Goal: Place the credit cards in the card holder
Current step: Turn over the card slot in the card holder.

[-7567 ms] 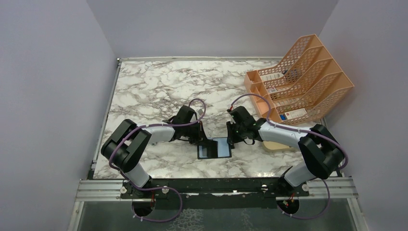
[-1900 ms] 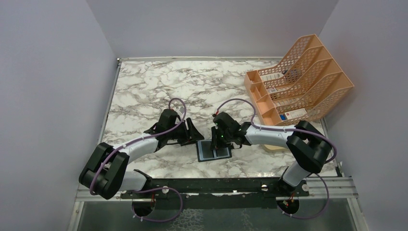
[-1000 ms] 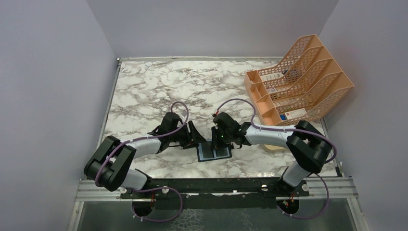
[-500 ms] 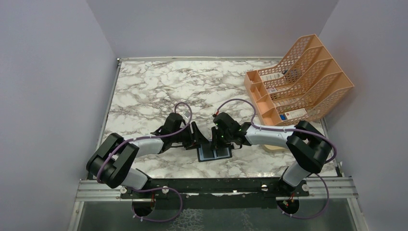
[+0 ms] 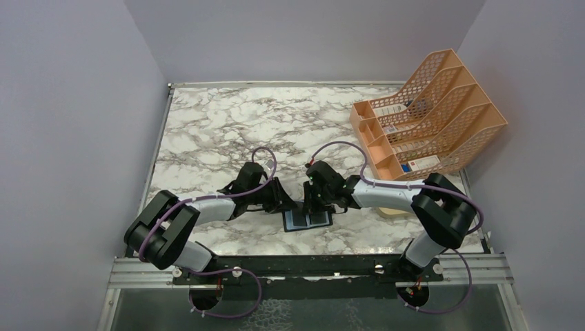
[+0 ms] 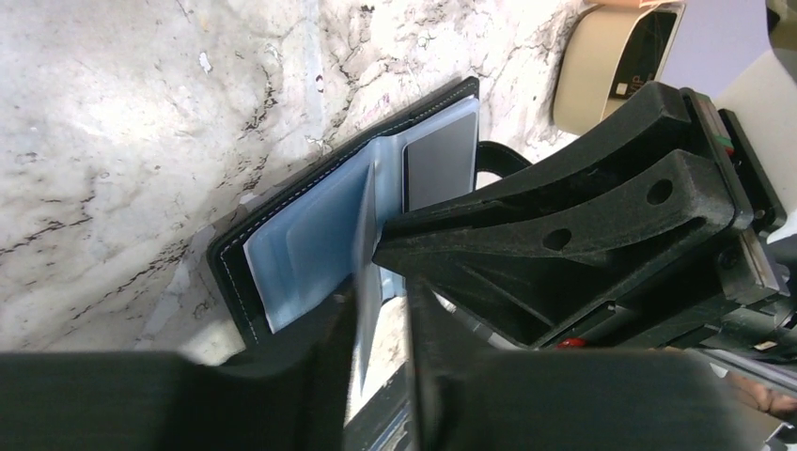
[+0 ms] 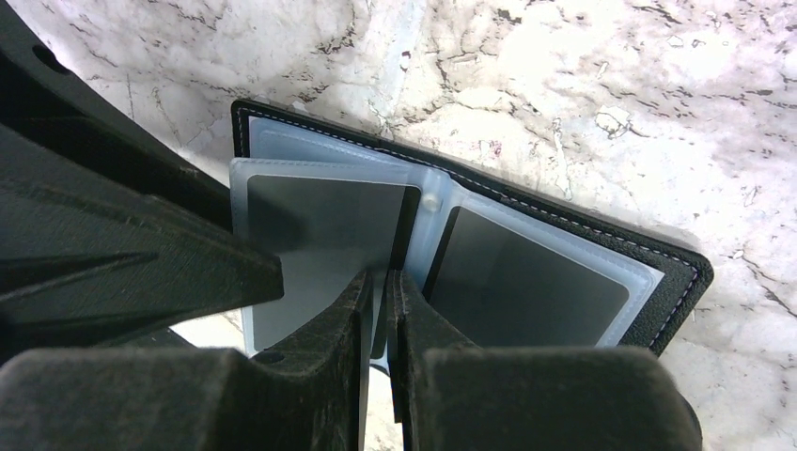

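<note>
L pincer (image 6: 376, 315) narrowed at card holder (image 6: 310, 240)

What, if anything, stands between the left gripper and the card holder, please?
Nothing visible: the left gripper straddles a thin upright sheet over the open card holder. The right gripper sits close beside it, at the holder's middle.

White marble table (image 5: 221, 131) veined grey-brown; black card holder (image 7: 679, 271) with white stitching and pale blue sleeves (image 7: 282, 150) over dark grey cards (image 7: 526, 277). Far right, an orange mesh rack (image 5: 441, 103). Arms (image 5: 214, 205) are black and white, cables (image 5: 265, 155) purple, walls (image 5: 69, 103) lavender, dish (image 6: 601, 66) tan.
</note>
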Controlling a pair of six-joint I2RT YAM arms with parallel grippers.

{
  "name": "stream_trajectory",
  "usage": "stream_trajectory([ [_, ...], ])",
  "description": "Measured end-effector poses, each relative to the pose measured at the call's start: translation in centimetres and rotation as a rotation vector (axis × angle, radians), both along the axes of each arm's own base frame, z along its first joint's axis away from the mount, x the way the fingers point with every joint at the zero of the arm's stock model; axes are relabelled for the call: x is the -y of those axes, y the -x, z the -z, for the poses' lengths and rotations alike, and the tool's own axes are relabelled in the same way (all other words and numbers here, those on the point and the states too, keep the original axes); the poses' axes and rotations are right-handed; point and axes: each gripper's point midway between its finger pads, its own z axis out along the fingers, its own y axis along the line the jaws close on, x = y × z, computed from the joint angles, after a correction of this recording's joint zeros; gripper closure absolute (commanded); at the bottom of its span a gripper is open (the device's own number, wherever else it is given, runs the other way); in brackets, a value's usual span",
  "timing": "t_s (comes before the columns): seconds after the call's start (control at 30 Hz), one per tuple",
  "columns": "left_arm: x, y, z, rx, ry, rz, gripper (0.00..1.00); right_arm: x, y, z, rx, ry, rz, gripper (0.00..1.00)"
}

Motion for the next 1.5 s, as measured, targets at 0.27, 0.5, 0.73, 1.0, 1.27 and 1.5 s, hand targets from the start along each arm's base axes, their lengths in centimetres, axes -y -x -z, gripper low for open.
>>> stream_trajectory([
  [0.27,0.0,0.0,0.1,-0.002,-0.003,-0.001,1.00,0.4,0.0,-0.5,0.011,0.006,0.008,0.80],
  [0.5,0.0,-0.7,-0.6,0.008,-0.058,0.029,1.00,1.6,-0.2,-2.4,0.057,0.024,0.027,0.77],
  [0.73,-1.4,-2.3,-0.9,0.054,-0.159,0.047,1.00,3.0,-1.3,-3.8,0.149,0.063,0.047,0.77],
  [1.0,-2.8,-3.1,-1.3,0.072,-0.270,0.075,0.64,3.7,-1.5,-3.3,0.159,0.100,0.054,0.77],
  [1.27,-2.1,-3.1,-2.1,0.074,-0.231,0.090,0.58,3.8,-1.6,-3.3,0.164,0.105,0.059,0.77],
  [1.5,-0.2,-2.6,-2.9,0.069,-0.107,0.093,0.56,4.5,-1.9,-5.5,0.216,0.086,0.086,0.76],
])
